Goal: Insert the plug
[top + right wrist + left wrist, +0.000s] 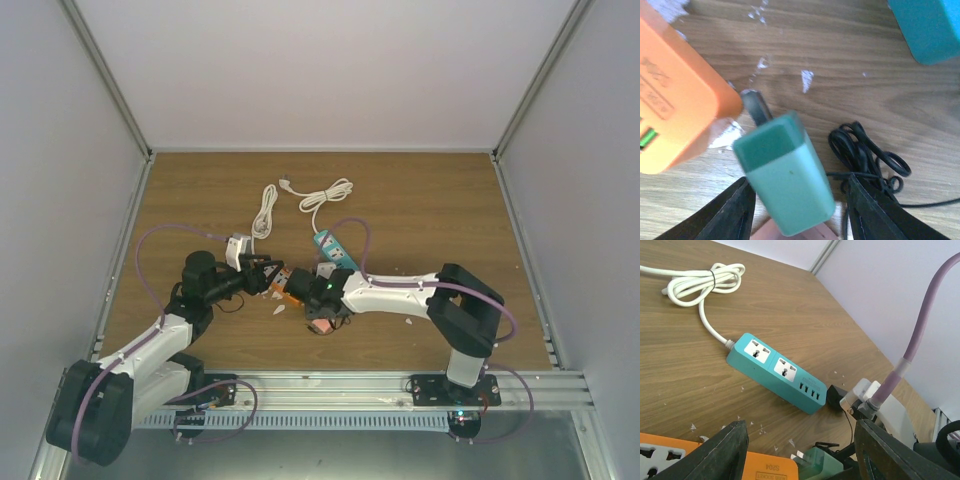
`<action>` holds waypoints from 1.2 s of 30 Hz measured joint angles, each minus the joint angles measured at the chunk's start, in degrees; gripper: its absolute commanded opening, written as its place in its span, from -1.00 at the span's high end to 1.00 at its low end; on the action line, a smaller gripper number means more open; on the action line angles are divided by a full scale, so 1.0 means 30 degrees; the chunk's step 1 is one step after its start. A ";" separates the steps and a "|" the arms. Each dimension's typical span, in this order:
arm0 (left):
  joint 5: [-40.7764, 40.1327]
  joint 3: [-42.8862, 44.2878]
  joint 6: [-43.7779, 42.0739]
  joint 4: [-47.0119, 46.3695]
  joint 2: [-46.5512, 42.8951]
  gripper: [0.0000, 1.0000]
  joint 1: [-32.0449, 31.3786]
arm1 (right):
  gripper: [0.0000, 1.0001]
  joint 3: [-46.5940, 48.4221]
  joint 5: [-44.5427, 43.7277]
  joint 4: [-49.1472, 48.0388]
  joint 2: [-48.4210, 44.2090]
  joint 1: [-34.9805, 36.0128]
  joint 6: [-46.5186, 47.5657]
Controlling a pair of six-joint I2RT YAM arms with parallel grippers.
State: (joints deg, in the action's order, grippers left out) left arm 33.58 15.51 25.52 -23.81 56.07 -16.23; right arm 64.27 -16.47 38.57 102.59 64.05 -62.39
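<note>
Left wrist view: my left gripper point(801, 426) is standing wide apart, holding nothing. The black plug point(835, 393) is lying against the teal power strip point(774, 371). My right gripper point(799, 180) is straddling a green adapter point(782, 170); I cannot tell whether it is clamping it.

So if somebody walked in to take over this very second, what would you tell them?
Right gripper: still closing on a green plug, prong pointing at the orange power strip, not yet in.
Left gripper: fingers apart over that strip's end; whether it grips anything is unclear.
The small black plug lies on the table beside the USB end of the teal power strip, untouched.
Done: nothing plugged in; both teal sockets are empty.
Left: seat the plug in a socket.
</note>
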 measured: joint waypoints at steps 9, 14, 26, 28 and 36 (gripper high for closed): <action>-0.0007 0.0000 0.0000 0.0000 0.0000 -0.22 0.0000 | -0.04 0.2011 -0.0197 -0.0270 0.0678 -0.0153 0.1880; -0.0015 0.0000 0.0000 0.0000 0.0000 -0.22 0.0000 | -0.03 0.2084 -0.0197 -0.0306 0.1056 -0.0474 0.2288; -0.0022 0.0000 0.0000 0.0000 0.0000 -0.22 0.0007 | 0.25 0.2076 -0.0284 -0.0444 0.1071 -0.1129 0.2703; -0.0036 0.0000 0.0000 0.0000 0.0000 -0.22 0.0007 | 0.37 0.2062 -0.0284 -0.0510 0.1064 -0.1224 0.2754; -0.0080 0.0000 0.0000 0.0000 0.0000 -0.22 0.0007 | 0.70 0.1872 -0.0350 -0.1020 0.1056 -0.1319 0.2863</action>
State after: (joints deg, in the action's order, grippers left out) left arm 33.34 15.51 25.52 -23.81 56.07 -16.21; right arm 69.89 -17.52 35.51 105.75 60.10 -53.80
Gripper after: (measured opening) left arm 0.609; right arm 0.283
